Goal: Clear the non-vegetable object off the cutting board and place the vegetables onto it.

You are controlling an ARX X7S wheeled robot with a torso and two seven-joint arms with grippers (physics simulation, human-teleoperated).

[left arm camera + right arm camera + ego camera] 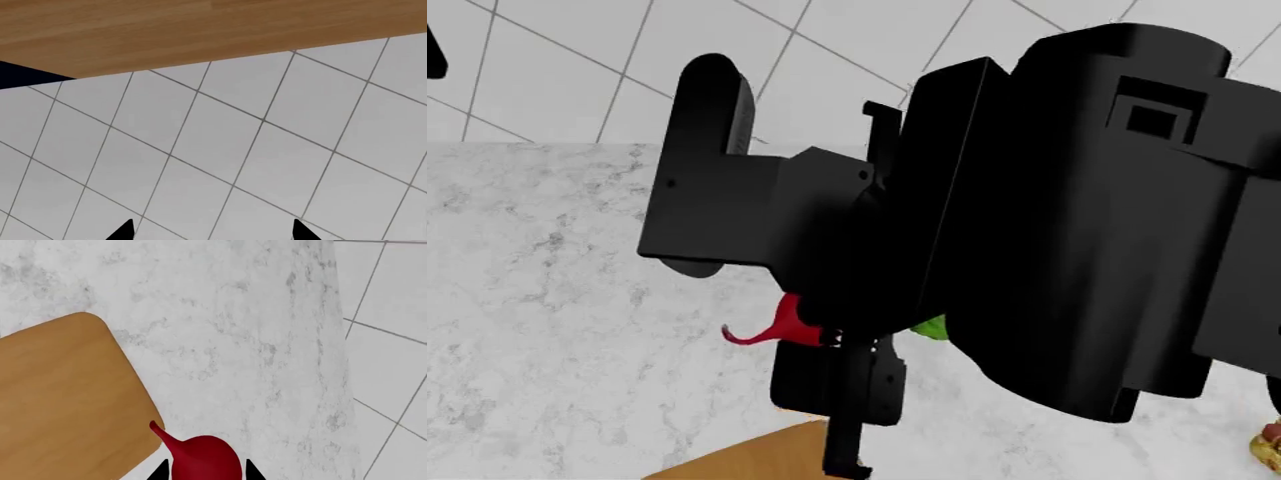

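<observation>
My right gripper is shut on the red radish, with a black fingertip close against each side of its round body. The radish's thin tail reaches over the edge of the light-brown cutting board. In the head view my right arm hides most of the radish; only its red tail end and a bit of its green leaves show, beyond the board's corner. The hot dog lies on the counter at the far right edge, off the board. My left gripper is open and empty in front of the tiled wall.
The white marble counter carries the board and ends at a straight edge against a wall of white tiles. The left wrist view shows wall tiles and a brown wooden surface. My right arm fills much of the head view.
</observation>
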